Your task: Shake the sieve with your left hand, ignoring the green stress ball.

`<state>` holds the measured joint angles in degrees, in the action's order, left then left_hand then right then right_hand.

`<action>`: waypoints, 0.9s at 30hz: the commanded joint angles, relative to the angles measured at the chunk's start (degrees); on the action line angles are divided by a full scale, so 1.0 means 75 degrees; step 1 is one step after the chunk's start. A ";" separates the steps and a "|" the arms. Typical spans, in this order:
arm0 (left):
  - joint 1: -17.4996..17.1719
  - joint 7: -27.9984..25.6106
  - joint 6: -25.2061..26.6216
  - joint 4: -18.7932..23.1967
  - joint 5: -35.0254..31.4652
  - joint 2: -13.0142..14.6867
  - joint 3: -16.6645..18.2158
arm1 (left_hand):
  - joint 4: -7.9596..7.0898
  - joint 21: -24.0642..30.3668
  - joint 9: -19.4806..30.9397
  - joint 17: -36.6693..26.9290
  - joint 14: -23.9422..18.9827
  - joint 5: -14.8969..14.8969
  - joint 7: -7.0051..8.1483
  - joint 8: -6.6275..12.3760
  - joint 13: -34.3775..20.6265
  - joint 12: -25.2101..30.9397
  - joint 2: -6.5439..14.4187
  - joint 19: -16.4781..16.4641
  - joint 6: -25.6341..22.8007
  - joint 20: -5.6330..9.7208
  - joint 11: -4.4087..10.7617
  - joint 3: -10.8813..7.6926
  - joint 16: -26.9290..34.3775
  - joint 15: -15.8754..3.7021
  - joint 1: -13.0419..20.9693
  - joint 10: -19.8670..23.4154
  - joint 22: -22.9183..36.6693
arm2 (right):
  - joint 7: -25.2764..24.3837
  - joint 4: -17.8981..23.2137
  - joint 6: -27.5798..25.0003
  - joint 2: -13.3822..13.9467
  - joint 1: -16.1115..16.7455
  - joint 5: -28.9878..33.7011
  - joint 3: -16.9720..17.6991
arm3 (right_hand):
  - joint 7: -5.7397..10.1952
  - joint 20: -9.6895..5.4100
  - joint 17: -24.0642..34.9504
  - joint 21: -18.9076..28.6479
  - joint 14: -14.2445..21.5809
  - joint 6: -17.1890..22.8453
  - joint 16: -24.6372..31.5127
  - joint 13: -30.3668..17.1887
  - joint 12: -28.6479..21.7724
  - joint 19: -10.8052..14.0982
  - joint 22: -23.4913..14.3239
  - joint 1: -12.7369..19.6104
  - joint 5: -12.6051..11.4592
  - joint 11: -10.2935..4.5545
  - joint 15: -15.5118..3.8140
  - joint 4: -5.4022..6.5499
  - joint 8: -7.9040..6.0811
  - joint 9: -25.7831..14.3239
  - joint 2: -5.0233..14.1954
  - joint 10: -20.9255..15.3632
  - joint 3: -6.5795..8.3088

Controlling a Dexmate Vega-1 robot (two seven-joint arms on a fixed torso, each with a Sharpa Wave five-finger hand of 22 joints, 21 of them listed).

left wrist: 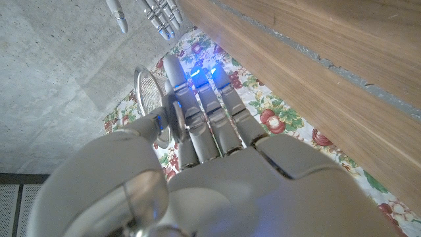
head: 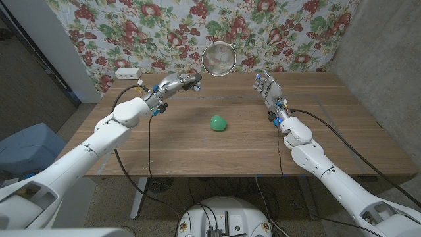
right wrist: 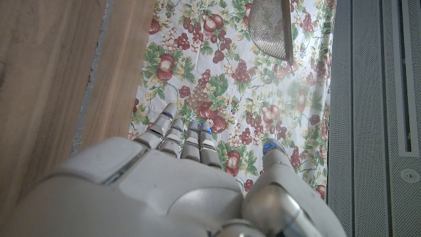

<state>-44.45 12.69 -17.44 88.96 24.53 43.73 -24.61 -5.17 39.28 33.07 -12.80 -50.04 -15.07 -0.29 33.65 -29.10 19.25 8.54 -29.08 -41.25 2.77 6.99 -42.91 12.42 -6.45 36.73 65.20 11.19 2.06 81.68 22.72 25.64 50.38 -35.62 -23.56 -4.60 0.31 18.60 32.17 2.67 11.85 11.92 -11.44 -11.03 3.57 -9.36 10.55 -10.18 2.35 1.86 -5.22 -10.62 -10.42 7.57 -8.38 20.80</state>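
Note:
My left hand (head: 176, 83) grips the handle of a round metal mesh sieve (head: 219, 58) and holds it in the air over the table's far edge, its bowl blurred against the floral cloth. In the left wrist view the sieve (left wrist: 150, 92) stands beyond my left hand (left wrist: 197, 164), whose fingers are wrapped round the handle. The green stress ball (head: 218, 123) lies on the wooden table (head: 197, 148) near the middle, untouched. My right hand (head: 268, 89) stands open above the table on the right, fingers up and holding nothing. The sieve (right wrist: 270, 26) also appears past my right hand (right wrist: 197, 184).
A white box (head: 128, 74) sits at the table's back left corner. A floral cloth (head: 131, 26) hangs behind the table. A blue bin (head: 26, 148) stands on the floor to the left, and a concrete wall (head: 388, 59) rises on the right.

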 commanded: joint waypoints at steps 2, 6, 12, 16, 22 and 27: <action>-0.0153 -0.0463 0.0586 0.0370 -0.0138 0.0095 0.0098 | -0.0023 0.0073 0.0016 -0.0020 0.0001 -0.0086 0.0207 0.0049 -0.0061 0.0039 0.0174 0.0056 -0.0216 0.0263 0.0596 -0.0020 0.0025 -0.0898 0.0046 0.0610 -0.0006 | 0.0031 -0.0008 -0.0019 0.0020 -0.0033 0.0019 -0.0010 | -0.0035 -0.0002 -0.0010 -0.0064 0.0028 0.0053 0.0074 -0.0017 -0.0037 0.0089 -0.0019 -0.0012 0.0008 0.0028 0.0036 -0.0065 -0.0038 0.0008 -0.0007 -0.0045 0.0015; -0.0200 -0.0725 0.1451 0.0792 -0.0117 0.0283 0.0113 | -0.0018 0.0086 -0.0002 -0.0029 -0.0034 -0.0101 0.0159 0.0052 -0.0067 0.0056 0.0203 0.0041 -0.0246 0.0278 0.0593 -0.0024 0.0044 -0.0906 0.0053 0.0661 -0.0008 | 0.0035 -0.0027 -0.0050 0.0004 -0.0055 -0.0009 -0.0011 | -0.0025 -0.0006 -0.0020 -0.0084 0.0025 0.0058 0.0075 -0.0015 -0.0036 0.0096 -0.0019 -0.0017 0.0007 0.0023 0.0031 -0.0068 -0.0039 0.0008 -0.0005 -0.0043 0.0015; -0.0152 -0.0885 0.2439 0.1127 0.0022 0.0434 0.0080 | 0.0023 0.0131 0.0011 -0.0051 -0.0115 -0.0126 0.0006 0.0078 -0.0039 0.0057 0.0257 -0.0019 -0.0275 0.0308 0.0591 -0.0043 0.0085 -0.0913 0.0086 0.0750 -0.0010 | 0.0053 -0.0069 -0.0090 -0.0008 -0.0092 -0.0028 -0.0021 | -0.0028 -0.0003 -0.0042 -0.0122 0.0019 0.0059 0.0075 -0.0012 -0.0036 0.0109 -0.0020 -0.0022 0.0007 0.0019 0.0034 -0.0076 -0.0039 0.0008 -0.0001 -0.0041 0.0018; -0.0133 -0.1124 0.3211 0.1442 0.0096 0.0551 0.0074 | 0.0051 0.0163 -0.0009 -0.0053 -0.0149 -0.0134 -0.0024 0.0077 -0.0033 0.0061 0.0278 -0.0062 -0.0295 0.0299 0.0588 -0.0056 0.0097 -0.0916 0.0107 0.0789 -0.0010 | 0.0064 -0.0100 -0.0102 -0.0006 -0.0121 -0.0012 -0.0032 | -0.0026 -0.0006 -0.0052 -0.0141 0.0018 0.0063 0.0076 -0.0010 -0.0036 0.0114 -0.0020 -0.0026 0.0007 0.0015 0.0037 -0.0079 -0.0040 0.0008 0.0000 -0.0040 0.0018; 0.0038 -0.1286 0.4480 0.1822 0.0370 0.0699 0.0023 | 0.0074 0.0206 -0.0019 -0.0049 -0.0197 -0.0135 -0.0094 0.0083 -0.0005 0.0046 0.0298 -0.0128 -0.0313 0.0283 0.0577 -0.0066 0.0109 -0.0910 0.0124 0.0823 -0.0011 | 0.0077 -0.0158 -0.0100 -0.0040 -0.0161 -0.0032 -0.0033 | -0.0026 -0.0008 -0.0065 -0.0168 0.0011 0.0063 0.0076 -0.0008 -0.0034 0.0123 -0.0021 -0.0034 0.0007 0.0020 0.0038 -0.0081 -0.0039 0.0008 0.0003 -0.0033 0.0018; 0.0202 -0.1458 0.5473 0.2040 0.0721 0.0734 0.0017 | 0.0096 0.0243 -0.0053 -0.0039 -0.0236 -0.0132 -0.0182 0.0075 0.0033 0.0014 0.0320 -0.0173 -0.0328 0.0269 0.0543 -0.0081 0.0115 -0.0910 0.0141 0.0832 -0.0011 | 0.0095 -0.0207 -0.0093 -0.0058 -0.0197 -0.0031 -0.0039 | -0.0033 -0.0008 -0.0077 -0.0193 0.0012 0.0063 0.0079 -0.0006 -0.0036 0.0130 -0.0021 -0.0040 0.0007 0.0025 0.0034 -0.0082 -0.0039 0.0008 0.0006 -0.0039 0.0018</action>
<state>-44.74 4.57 8.76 99.97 26.34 47.86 -24.08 -4.61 40.70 32.63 -12.93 -51.29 -15.73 -1.75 33.92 -28.93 19.52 9.07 -29.51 -42.72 2.77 7.28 -43.16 12.76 -6.86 36.20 67.17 10.92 2.54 80.83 22.08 25.52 49.43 -35.75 -23.74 -4.60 0.31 18.08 30.84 2.67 11.85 12.05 -11.45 -11.03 4.40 -9.36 10.41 -10.18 2.35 1.86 -5.70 -10.62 -10.42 7.71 -8.39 20.81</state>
